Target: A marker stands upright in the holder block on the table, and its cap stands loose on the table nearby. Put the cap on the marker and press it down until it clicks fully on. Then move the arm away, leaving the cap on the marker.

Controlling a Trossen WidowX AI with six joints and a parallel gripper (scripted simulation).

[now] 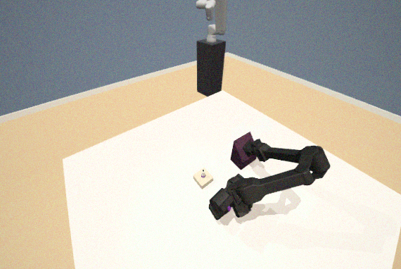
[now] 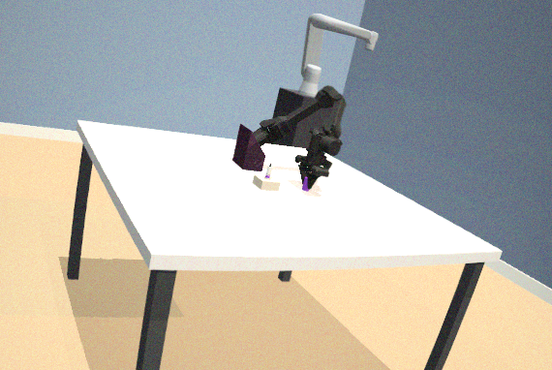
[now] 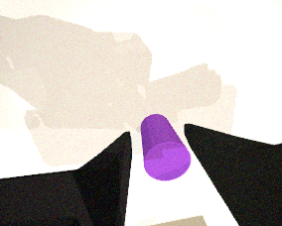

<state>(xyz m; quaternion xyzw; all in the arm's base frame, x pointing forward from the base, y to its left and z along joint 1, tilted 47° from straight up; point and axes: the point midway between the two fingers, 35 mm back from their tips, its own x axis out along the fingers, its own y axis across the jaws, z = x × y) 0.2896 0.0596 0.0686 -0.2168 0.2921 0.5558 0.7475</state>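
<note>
The purple cap [image 1: 228, 208] [image 2: 305, 184] [image 3: 167, 161] stands upright on the table. My gripper [image 2: 309, 186] [image 3: 157, 132] is open around it, one finger on each side. In the wrist view, white table shows between the cap and both fingers, so neither finger touches it. The marker [image 1: 203, 174] [image 2: 269, 170], pale with a dark tip and a purple band low down, stands upright and uncapped in the beige holder block [image 1: 198, 179] [image 2: 266, 185]. Only an edge of the block [image 3: 181, 221] shows at the bottom of the wrist view; the marker is out of that view.
A dark purple angular block [image 1: 242, 153] [image 2: 248, 152] stands beyond the holder, at the far end of my arm. A white arm [image 1: 220, 13] [image 2: 312, 45] on a black pedestal [image 1: 209, 67] is at the back, beyond the table. My arm's shadow falls around the cap.
</note>
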